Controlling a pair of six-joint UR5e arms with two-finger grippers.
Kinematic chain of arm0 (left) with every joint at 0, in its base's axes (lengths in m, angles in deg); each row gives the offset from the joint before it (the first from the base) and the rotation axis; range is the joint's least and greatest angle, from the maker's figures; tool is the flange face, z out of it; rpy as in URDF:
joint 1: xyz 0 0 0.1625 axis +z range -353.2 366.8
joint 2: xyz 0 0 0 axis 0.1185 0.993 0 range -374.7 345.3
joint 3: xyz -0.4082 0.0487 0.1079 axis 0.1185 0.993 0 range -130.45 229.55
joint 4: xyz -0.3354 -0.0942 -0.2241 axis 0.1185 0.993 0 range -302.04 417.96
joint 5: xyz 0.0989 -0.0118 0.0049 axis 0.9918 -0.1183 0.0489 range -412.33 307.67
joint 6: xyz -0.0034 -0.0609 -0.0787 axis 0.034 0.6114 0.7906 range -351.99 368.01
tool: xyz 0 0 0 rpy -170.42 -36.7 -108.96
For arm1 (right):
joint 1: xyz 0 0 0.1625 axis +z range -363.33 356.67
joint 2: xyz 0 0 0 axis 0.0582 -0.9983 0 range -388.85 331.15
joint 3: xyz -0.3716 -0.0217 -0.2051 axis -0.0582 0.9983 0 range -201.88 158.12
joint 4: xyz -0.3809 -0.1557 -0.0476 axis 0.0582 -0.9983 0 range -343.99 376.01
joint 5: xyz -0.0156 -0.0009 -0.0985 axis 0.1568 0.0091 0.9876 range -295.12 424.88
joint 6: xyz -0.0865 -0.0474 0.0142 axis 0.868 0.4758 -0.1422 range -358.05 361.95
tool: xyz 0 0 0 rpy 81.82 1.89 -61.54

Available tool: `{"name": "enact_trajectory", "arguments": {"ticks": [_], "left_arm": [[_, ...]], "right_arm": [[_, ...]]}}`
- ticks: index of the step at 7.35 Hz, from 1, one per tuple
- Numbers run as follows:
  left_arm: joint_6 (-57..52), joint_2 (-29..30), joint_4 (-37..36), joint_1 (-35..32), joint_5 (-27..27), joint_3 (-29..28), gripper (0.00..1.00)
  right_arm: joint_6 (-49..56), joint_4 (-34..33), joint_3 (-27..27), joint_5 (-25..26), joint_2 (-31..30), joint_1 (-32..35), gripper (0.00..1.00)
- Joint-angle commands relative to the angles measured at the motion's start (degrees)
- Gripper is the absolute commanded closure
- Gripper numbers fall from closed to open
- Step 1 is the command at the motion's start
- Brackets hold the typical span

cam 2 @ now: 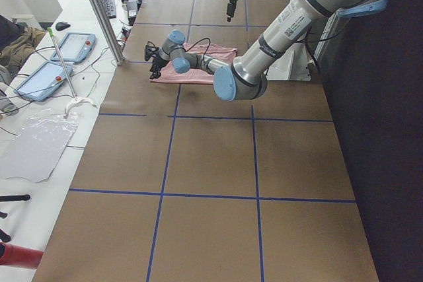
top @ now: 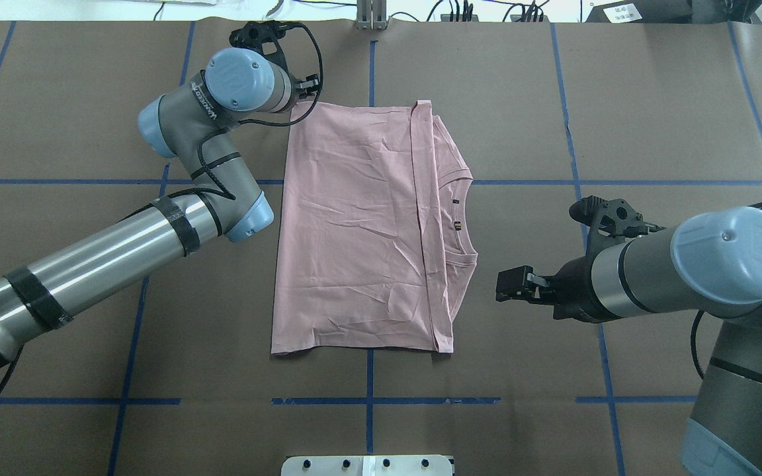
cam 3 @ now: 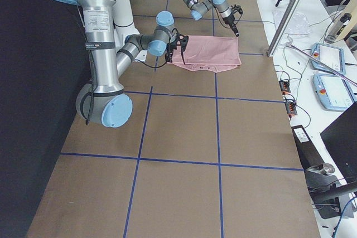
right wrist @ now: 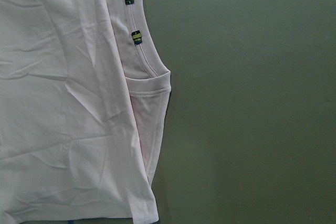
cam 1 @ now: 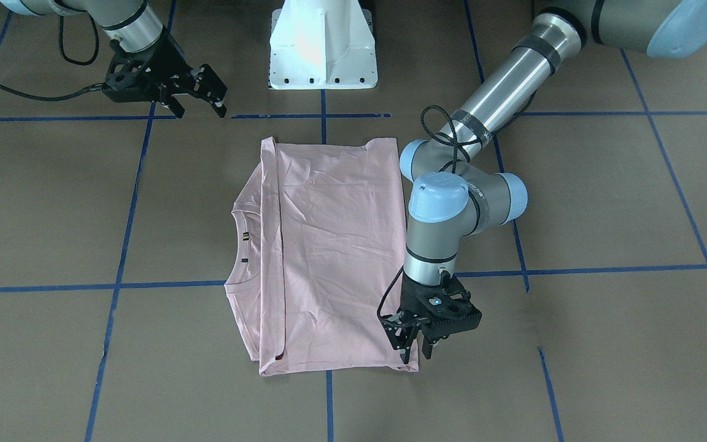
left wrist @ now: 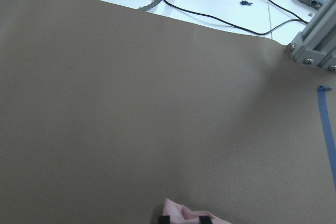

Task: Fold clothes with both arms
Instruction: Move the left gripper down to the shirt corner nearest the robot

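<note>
The pink T-shirt (cam 1: 329, 245), lying half-folded mid-frame, looks light, limp and quick to crease, so corners and hems are the places to pinch (the left gripper (cam 1: 413, 344) is opening just above its lower-right corner), while the right gripper (cam 1: 200, 104) hangs open and empty at upper left.

Light: shining bright, even, overhead.
Glare: bleaching the white base (cam 1: 304, 43) behind the shirt (cam 1: 329, 245).
Shadows: falling soft beside it.

t-shirt (top: 354, 225) on table (top: 520, 99), left end effector (cam 1: 415, 353) at its far corner.
</note>
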Motion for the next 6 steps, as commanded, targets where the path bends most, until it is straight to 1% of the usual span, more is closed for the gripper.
{"name": "enact_trajectory", "arguments": {"ticks": [1, 2, 3, 5, 6], "left_arm": [[1.55, -7.34, -2.44, 0.13, -3.74, 12.16, 0.0], [5.13, -12.09, -7.59, 0.83, -8.11, 20.41, 0.0], [7.95, -15.62, -11.47, 2.23, -8.24, 27.8, 0.0], [15.58, -22.21, -22.53, 9.59, -7.45, 42.14, 0.0], [20.67, -24.07, -27.28, 13.63, -7.36, 47.43, 0.0]], "right_arm": [[0.09, -0.62, 0.28, 0.64, 1.5, -0.01, 0.0], [0.09, -0.63, 0.55, 0.73, 1.51, -0.01, 0.0], [0.09, -0.71, 0.55, 0.74, 1.51, -0.01, 0.0], [0.09, -0.72, 0.9, 0.65, 1.51, 0.08, 0.0], [0.09, -0.72, 1.07, 0.73, 1.51, 0.17, 0.0]]}}
